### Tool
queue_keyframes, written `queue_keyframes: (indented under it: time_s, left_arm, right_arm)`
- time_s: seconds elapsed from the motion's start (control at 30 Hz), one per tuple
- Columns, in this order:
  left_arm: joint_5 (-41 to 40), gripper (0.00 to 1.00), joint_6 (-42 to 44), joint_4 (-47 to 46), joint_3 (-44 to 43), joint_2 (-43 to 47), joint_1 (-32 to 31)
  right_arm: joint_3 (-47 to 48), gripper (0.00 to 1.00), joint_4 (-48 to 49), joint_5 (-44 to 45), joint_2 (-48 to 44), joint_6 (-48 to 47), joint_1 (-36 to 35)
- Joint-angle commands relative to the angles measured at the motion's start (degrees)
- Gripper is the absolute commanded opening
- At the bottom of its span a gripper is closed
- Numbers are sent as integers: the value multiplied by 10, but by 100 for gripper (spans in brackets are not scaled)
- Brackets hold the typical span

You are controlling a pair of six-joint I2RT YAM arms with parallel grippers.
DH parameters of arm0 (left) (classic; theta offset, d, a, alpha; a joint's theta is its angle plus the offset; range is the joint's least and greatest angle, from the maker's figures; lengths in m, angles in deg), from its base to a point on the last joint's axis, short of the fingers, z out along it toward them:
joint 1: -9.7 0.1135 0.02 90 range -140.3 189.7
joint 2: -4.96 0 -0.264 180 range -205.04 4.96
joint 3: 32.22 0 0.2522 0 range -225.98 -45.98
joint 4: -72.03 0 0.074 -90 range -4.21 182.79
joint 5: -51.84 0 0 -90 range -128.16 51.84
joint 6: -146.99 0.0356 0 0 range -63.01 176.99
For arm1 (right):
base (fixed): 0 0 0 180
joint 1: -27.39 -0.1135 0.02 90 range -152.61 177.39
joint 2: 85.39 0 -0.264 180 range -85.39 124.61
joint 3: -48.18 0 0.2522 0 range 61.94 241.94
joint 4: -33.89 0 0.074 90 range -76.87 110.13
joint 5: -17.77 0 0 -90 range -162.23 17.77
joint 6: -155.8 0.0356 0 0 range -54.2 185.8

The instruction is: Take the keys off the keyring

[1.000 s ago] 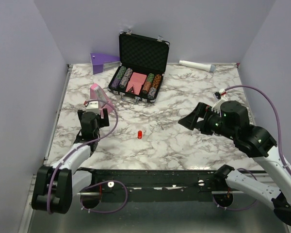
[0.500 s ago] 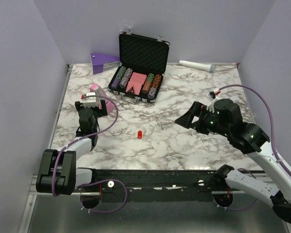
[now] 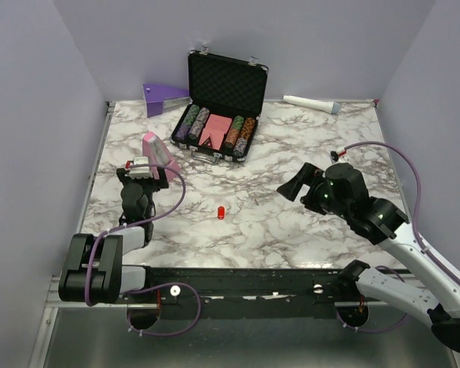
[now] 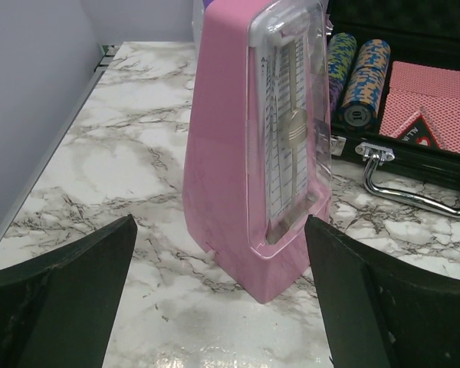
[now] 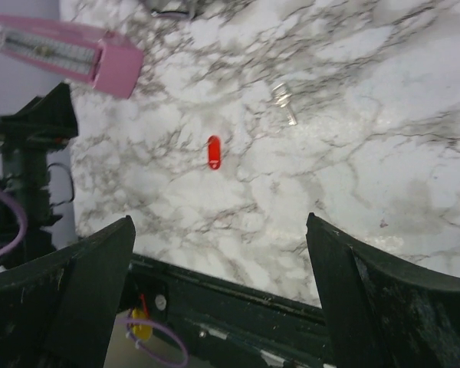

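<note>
The red keyring (image 3: 221,210) lies flat on the marble table (image 3: 307,138), on the robot's side of the open poker chip case (image 3: 218,115), well apart from it and about in line with its middle. In the right wrist view one small silvery key (image 5: 285,102) lies on bare marble a little nearer the case than the red tag and off to its right, near it but not touching; whether a ring or a second key sits with either piece is too small to tell.

The left gripper (image 3: 146,176) stands left of the case and nearer the robot; its jaws are spread wide and hold nothing, and they face the pink metronome (image 4: 253,146), which stands upright near the case's left front corner. The right gripper (image 3: 295,184) hovers right of the case, on the robot's side, above the table; its jaws are also fully spread and empty, and its camera looks down on both tag and key.

Since the key looks free of the tag, the separating may be largely done; if anything is left on the ring, the step in hand is the reach. The right arm is the better placed; it would need to come down over the tag and pinch a thin piece lying flat on slick marble, which could skate away; the left arm would have to turn from the metronome to help.
</note>
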Motion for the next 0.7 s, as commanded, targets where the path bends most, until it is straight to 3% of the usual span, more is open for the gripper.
queue_keyframes:
  time_s: [0.0,0.13,0.37,0.67]
  left_arm:
    - [15,99,-3,-31,-6,-1,2]
    - [15,99,-3,-31,-6,-1,3]
    - [15,99,-3,-32,-6,-1,3]
    - [15,99,-3,-31,-6,-1,2]
  right_arm:
    - [-48,100,28,169,4,35,0]
    - [-111,98,136,199,22,-123,1]
    - [-90,100,199,293,176,-204,15]
    - [-211,100,537,306,232,-371,158]
